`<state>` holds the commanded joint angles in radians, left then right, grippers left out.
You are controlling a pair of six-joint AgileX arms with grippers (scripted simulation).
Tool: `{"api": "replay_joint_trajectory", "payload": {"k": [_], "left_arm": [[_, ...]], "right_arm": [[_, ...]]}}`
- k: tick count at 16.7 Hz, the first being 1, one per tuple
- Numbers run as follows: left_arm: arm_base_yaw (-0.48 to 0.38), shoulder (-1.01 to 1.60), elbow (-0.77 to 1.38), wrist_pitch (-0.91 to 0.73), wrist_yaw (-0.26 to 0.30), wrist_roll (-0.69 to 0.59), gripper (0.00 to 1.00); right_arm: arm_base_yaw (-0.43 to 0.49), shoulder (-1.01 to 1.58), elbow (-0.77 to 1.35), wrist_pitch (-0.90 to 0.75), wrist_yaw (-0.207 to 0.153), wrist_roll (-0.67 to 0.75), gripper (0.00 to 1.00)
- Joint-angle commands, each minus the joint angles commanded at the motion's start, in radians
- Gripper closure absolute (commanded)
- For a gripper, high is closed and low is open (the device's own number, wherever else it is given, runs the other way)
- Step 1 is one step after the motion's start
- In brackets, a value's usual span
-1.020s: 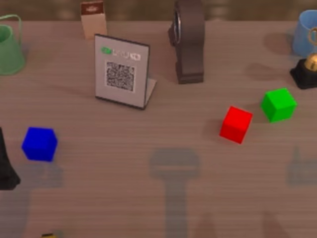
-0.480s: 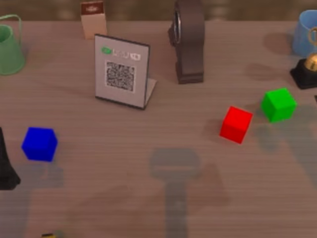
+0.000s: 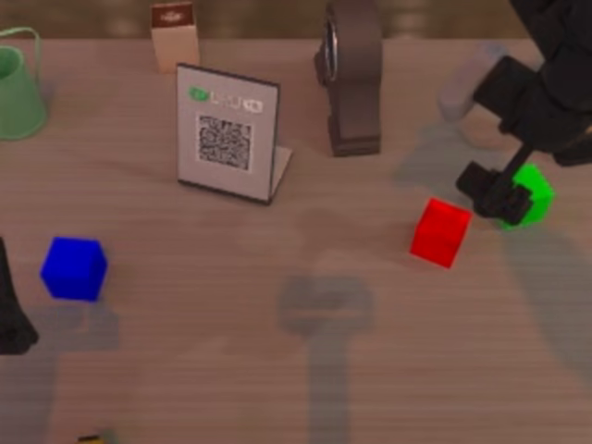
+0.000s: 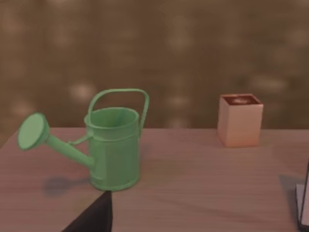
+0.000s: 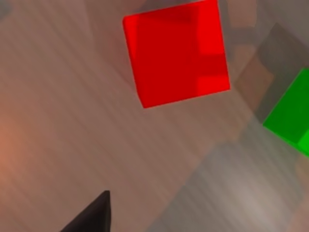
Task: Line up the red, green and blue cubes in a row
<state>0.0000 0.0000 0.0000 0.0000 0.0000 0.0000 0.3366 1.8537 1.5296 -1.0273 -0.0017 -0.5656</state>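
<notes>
The red cube (image 3: 441, 231) and the green cube (image 3: 535, 191) lie close together at the table's right. The blue cube (image 3: 74, 268) sits alone at the far left. My right gripper (image 3: 497, 192) hangs open over the green cube's left edge, between it and the red one, holding nothing. In the right wrist view the red cube (image 5: 176, 53) fills the upper part and the green cube (image 5: 292, 121) shows at the edge. One dark fingertip (image 5: 99, 212) shows there. My left gripper (image 3: 11, 319) is parked at the left edge, near the blue cube, open and empty.
A QR-code sign (image 3: 228, 132) and a dark upright clock (image 3: 353, 79) stand at the back centre. A tan box (image 3: 174, 35) and a green watering can (image 3: 17, 92) stand at the back left. The right arm (image 3: 546, 88) covers the back right corner.
The right arm has swung in from the right edge and now hangs by the green cube. All three cubes and the left arm have stayed put.
</notes>
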Motion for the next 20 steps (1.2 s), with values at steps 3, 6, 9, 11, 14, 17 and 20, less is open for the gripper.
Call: {"api": "replay_joint_trajectory", "payload": {"k": [3,6,9,11,14,17,20], "left_arm": [[0.000,0.000,0.000,0.000,0.000,0.000,0.00],[0.000,0.000,0.000,0.000,0.000,0.000,0.00],[0.000,0.000,0.000,0.000,0.000,0.000,0.00],[0.000,0.000,0.000,0.000,0.000,0.000,0.00],[0.000,0.000,0.000,0.000,0.000,0.000,0.00],[0.000,0.000,0.000,0.000,0.000,0.000,0.00],[0.000,0.000,0.000,0.000,0.000,0.000,0.00]], "right_arm": [[0.038,0.207,0.186,-0.109,0.001,-0.065,0.00],[0.063,0.336,0.308,-0.175,0.004,-0.107,0.00],[0.071,0.373,0.349,-0.195,0.005,-0.121,0.00],[0.071,0.373,0.349,-0.195,0.005,-0.121,0.00],[0.066,0.371,0.343,-0.190,0.005,-0.120,0.00],[0.070,0.394,0.289,-0.119,0.005,-0.121,0.00],[0.071,0.435,0.205,0.023,0.006,-0.119,0.00]]}}
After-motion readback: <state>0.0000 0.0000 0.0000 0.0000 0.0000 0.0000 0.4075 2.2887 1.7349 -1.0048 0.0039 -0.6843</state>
